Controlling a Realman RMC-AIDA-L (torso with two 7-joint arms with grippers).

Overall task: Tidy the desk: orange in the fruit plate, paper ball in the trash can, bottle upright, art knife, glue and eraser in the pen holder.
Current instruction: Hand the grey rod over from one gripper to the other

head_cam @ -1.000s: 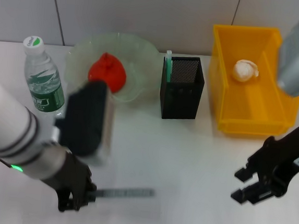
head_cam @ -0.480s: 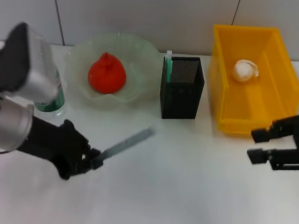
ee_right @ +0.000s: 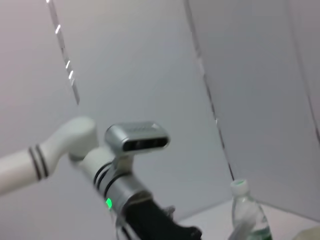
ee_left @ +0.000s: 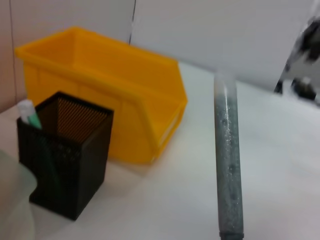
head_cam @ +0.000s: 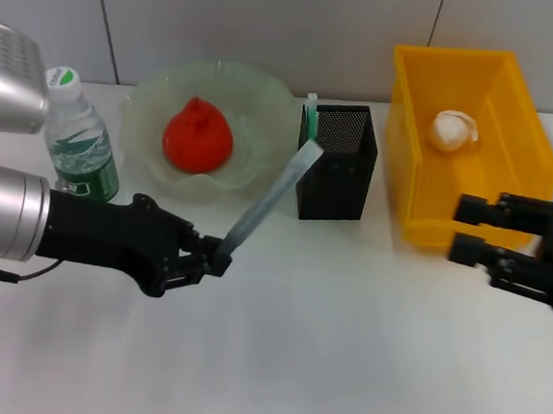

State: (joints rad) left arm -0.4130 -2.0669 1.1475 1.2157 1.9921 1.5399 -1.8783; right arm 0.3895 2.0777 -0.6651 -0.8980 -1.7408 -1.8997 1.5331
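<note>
Raised since the earlier frames, the glue (head_cam: 267, 198) now slants off the surface (head_cam: 342, 348), its clear end reaching the near-left rim of the pen holder (head_cam: 336, 164); I read this as the approach to a handover to the right end effector, not yet done.

Left to right, placed against the pen holder:
- Bottle (head_cam: 77, 141): far left of it, upright.
- Left end effector (head_cam: 212, 256): left and forward of it, pressed together on the lower end of the glue.
- Fruit plate (head_cam: 257, 99): just left of it, with the orange (head_cam: 197, 138) inside.
- Art knife (head_cam: 310, 119): standing in its left rear corner.
- Trash can (head_cam: 449, 232): just right of it, paper ball (head_cam: 454, 130) inside.
- Right end effector (head_cam: 478, 232): right of it, before the front wall of the trash can, fingers spread and holding nothing; it has swung up toward the trash can.

I cannot find the eraser in any view.

Edges and room: the left wrist view shows the holder's mouth open beside the art knife. My judgement is that the tip must later clear the near rim; the plate's wavy edge crowds the left side, while open surface lies in front.
</note>
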